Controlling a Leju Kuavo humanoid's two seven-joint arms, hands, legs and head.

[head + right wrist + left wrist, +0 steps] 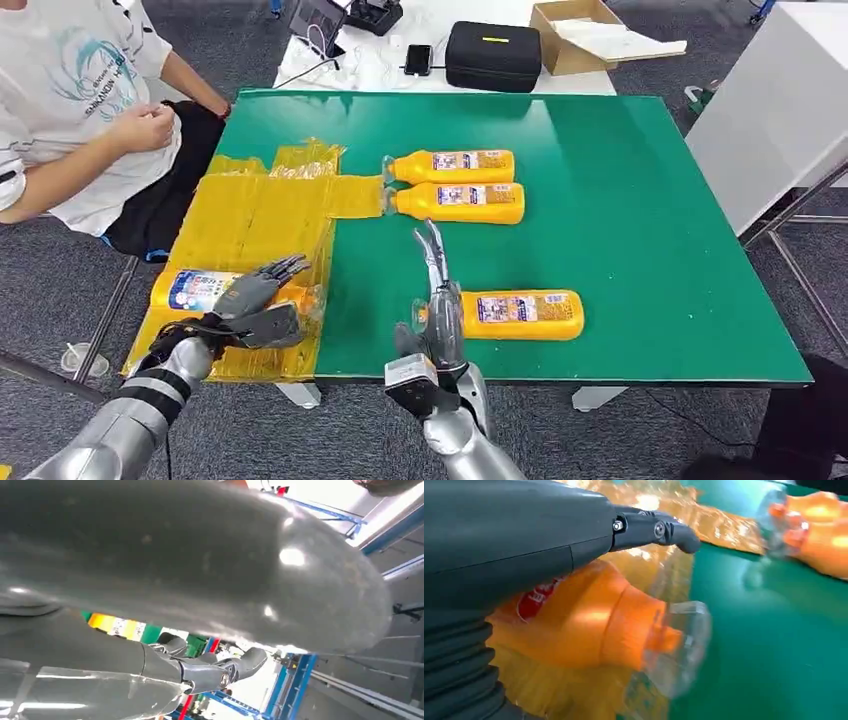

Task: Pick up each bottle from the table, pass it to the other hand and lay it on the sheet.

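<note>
An orange bottle (190, 289) with a clear cap lies on the crinkled yellow sheet (250, 215) near the table's front left corner. My left hand (255, 300) is over it with fingers stretched out, not closed round it. In the left wrist view the bottle (574, 625) lies under the hand (499, 535), and one straight finger stands off its neck. My right hand (437, 300) is edge-on with straight fingers and holds nothing, beside the cap end of a second bottle (520, 314) on the green table (620, 200). Two more bottles (455, 166) (460, 202) lie side by side mid-table, caps toward the sheet.
A person (70, 100) sits at the table's left side, hands near their chest. Behind the green table, a white table carries a black case (492, 55), a cardboard box (580, 35) and small devices. A white cabinet (770, 110) stands to the right.
</note>
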